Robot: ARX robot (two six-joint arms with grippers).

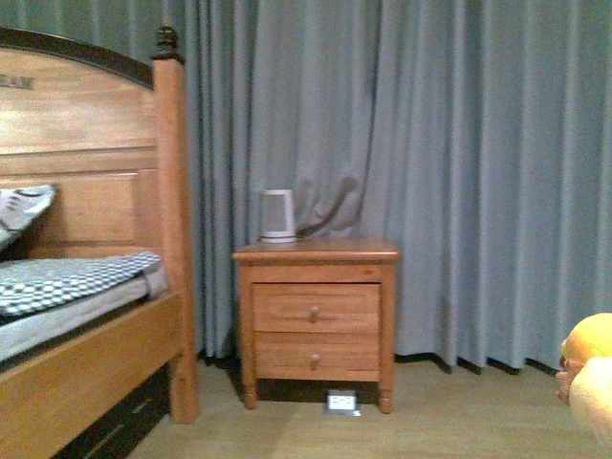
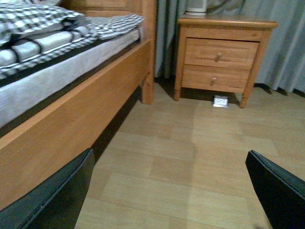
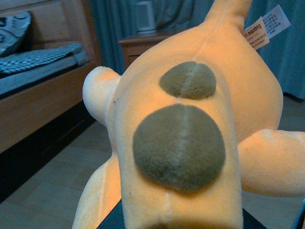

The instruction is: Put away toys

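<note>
Orange-yellow fabric fills the right wrist view: one plush animal (image 3: pixel 190 143) sits gripped in the right jaws, of which only dark slivers show at its base. Its soft, rounded back bears two olive-brown spots, a big spot (image 3: pixel 178 148) and a smaller spot (image 3: pixel 188 80) beyond it, both crossed by one seam. Stubby limbs stick out on both sides, and two tags with dark print hang near its far end. In the front view the plush animal (image 1: pixel 588 368) shows at the right edge.

The left jaws stand wide with nothing between them, two black fingers (image 2: pixel 52 200) above the wood floor (image 2: pixel 181 157).

Farther out are one bed (image 1: pixel 86 239), one nightstand (image 1: pixel 316 306) with two drawers, one white device with a grey front on top of it, and grey-blue curtains (image 1: pixel 459 143).
</note>
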